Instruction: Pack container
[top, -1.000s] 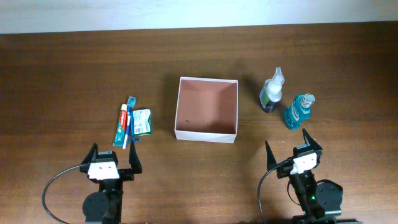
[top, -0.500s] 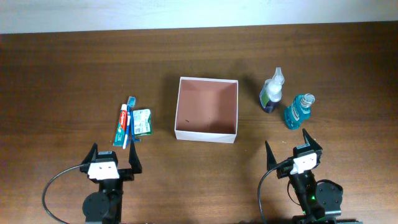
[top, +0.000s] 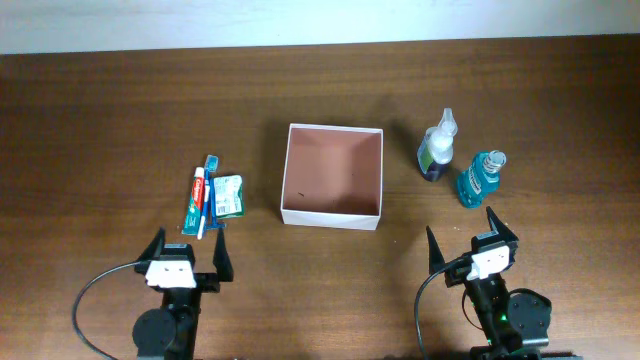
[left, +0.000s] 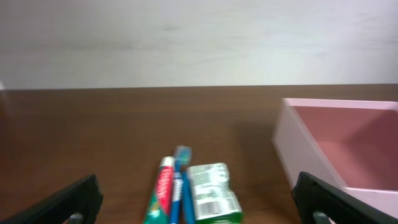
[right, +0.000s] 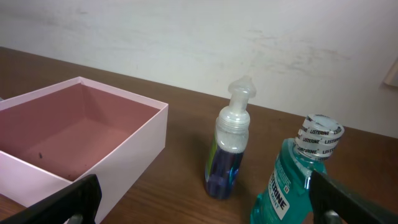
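Note:
The container (top: 330, 217), a square shallow box with white walls and a pinkish inside, stands empty mid-table. Left of it lie a toothpaste tube (top: 197, 203), a blue toothbrush (top: 208, 192) and a small green box (top: 229, 195). To its right stand a clear pump bottle (top: 438, 147) and a teal mouthwash bottle (top: 480, 178). My left gripper (top: 188, 246) is open just short of the toothpaste tube (left: 163, 190) and green box (left: 211, 193), holding nothing. My right gripper (top: 462, 235) is open before the mouthwash bottle (right: 298, 180) and pump bottle (right: 231, 149), also holding nothing.
A pale wall runs along the table's far edge. The container's near wall (left: 298, 143) shows at the right of the left wrist view and its corner (right: 134, 152) at the left of the right wrist view. Bare wood lies between both grippers.
My left gripper has shifted slightly to the right. The right arm and all objects are where they were.

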